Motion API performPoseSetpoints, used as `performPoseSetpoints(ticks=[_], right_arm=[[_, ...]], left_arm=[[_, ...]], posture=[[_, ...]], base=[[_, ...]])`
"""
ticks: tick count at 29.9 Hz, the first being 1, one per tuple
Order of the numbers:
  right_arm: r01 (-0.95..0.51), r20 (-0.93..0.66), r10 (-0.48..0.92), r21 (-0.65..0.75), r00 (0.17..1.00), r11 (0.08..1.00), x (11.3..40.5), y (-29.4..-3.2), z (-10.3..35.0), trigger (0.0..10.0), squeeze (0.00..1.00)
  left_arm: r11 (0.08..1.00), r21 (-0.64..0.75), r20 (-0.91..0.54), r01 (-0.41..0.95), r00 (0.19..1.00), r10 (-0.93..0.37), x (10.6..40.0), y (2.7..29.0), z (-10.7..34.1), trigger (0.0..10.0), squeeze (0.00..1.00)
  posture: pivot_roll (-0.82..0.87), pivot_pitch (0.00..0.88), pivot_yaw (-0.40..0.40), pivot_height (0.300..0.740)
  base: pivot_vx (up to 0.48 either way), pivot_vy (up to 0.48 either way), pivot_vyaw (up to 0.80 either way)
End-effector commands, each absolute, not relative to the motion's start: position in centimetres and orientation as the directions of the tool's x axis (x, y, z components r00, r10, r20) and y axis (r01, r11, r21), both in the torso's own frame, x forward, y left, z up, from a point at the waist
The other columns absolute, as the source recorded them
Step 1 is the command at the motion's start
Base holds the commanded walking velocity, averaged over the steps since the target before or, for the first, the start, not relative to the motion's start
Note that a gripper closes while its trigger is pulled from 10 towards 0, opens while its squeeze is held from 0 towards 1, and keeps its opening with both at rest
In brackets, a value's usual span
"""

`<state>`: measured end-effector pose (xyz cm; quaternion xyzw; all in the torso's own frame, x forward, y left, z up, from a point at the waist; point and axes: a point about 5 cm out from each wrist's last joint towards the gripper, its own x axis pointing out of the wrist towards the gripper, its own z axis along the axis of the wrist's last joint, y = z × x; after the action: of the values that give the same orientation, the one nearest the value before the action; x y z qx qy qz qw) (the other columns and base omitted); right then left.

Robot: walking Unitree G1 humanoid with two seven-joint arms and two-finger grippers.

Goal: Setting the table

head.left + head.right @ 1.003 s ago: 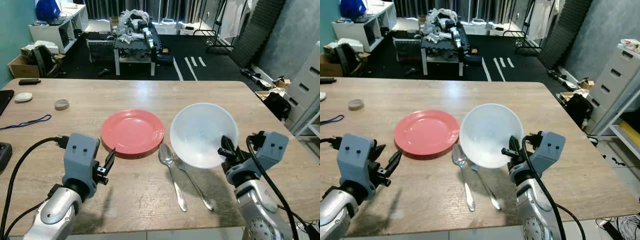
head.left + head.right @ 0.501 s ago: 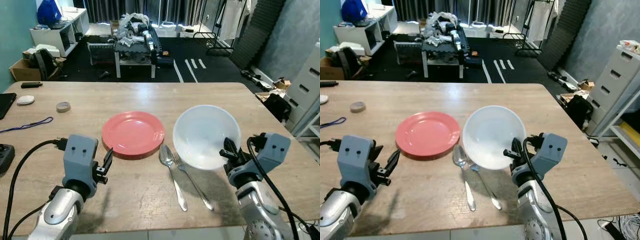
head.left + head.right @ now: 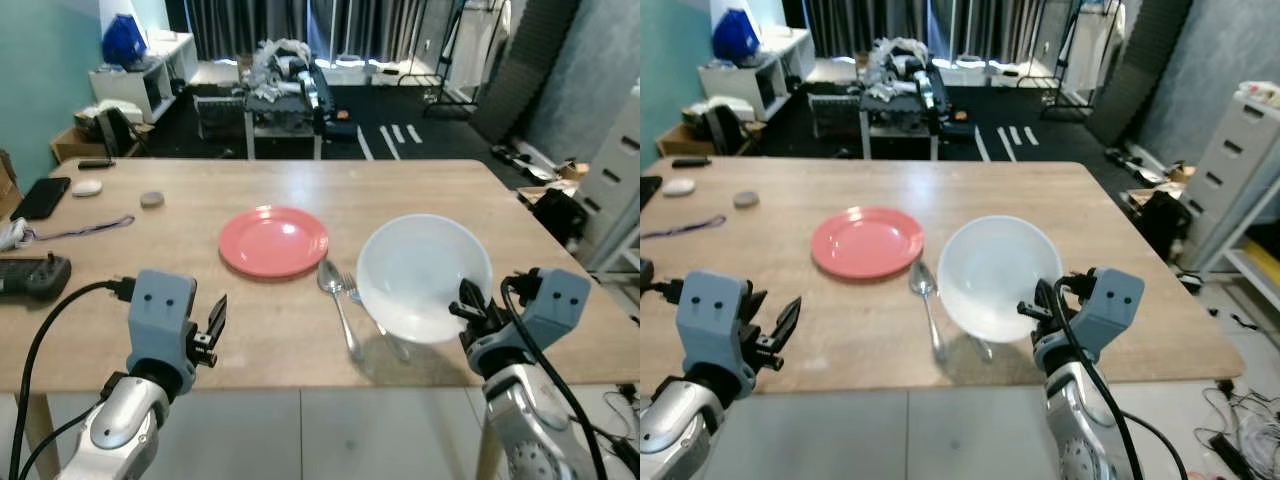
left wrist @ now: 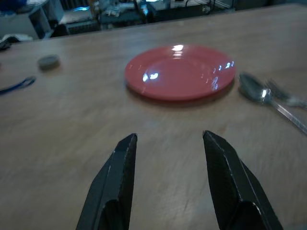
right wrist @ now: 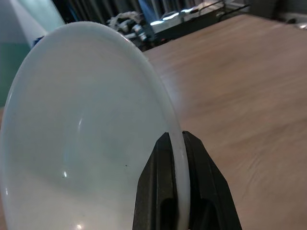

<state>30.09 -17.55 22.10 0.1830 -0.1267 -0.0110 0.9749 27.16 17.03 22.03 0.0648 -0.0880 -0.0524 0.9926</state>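
— White bowl (image 3: 422,275) pinched at its right rim by the right gripper (image 3: 472,304), both fingers closed on the edge, one inside and one outside. Held tilted, just above the wooden table (image 3: 300,190) near its front edge.

— And laid out already?

— Red plate (image 3: 274,241) flat on the table, left of the bowl. Spoon (image 3: 338,294) just beside the plate's right edge, bowl end toward the far side; fork (image 3: 352,287) close alongside, partly hidden under the raised bowl.

— So how far along?

— Judged about midway: plate and cutlery down, bowl not yet set. Likely bound for the plate or a spot next to it; impossible to say which.

— Left side?

— Left gripper (image 4: 168,143) hovering low over bare wood short of the plate, fingers spread apart, holding nothing.

— Anything else on the table?

— Clutter at the far left: dark phone (image 3: 44,197), small grey disc (image 3: 151,199), thin cord (image 3: 85,230), black device (image 3: 30,276). Well apart from the setting.

— Left to do?

— Bowl to be lowered level and released without knocking the cutlery beneath.
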Motion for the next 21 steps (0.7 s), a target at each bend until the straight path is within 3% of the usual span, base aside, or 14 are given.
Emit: performPoseSetpoints(ticks=[1,9,21], right_arm=[[-0.02,0.239,-0.07,0.355,0.968,0.935,29.91,-17.54,21.88,10.0,0.0],[-0.016,0.236,-0.073,0.354,0.969,0.935,29.91,-17.58,21.81,10.0,0.0],[-0.012,0.23,-0.075,0.356,0.97,0.934,29.88,-17.55,21.62,10.0,0.0]], left_arm=[[0.987,0.14,0.157,0.079,0.982,-0.101,27.05,17.33,21.65,10.0,0.0],[0.987,0.14,0.158,0.078,0.982,-0.1,27.11,17.32,21.67,10.0,0.0],[0.987,0.141,0.158,0.079,0.982,-0.101,27.2,17.3,21.69,10.0,0.0]], posture=[[0.08,0.141,0.049,0.74],[0.08,0.145,0.05,0.74],[0.08,0.146,0.054,0.74]], base=[[-0.277,0.0,0.0],[-0.27,0.0,0.0],[0.0,0.0,0.0]])
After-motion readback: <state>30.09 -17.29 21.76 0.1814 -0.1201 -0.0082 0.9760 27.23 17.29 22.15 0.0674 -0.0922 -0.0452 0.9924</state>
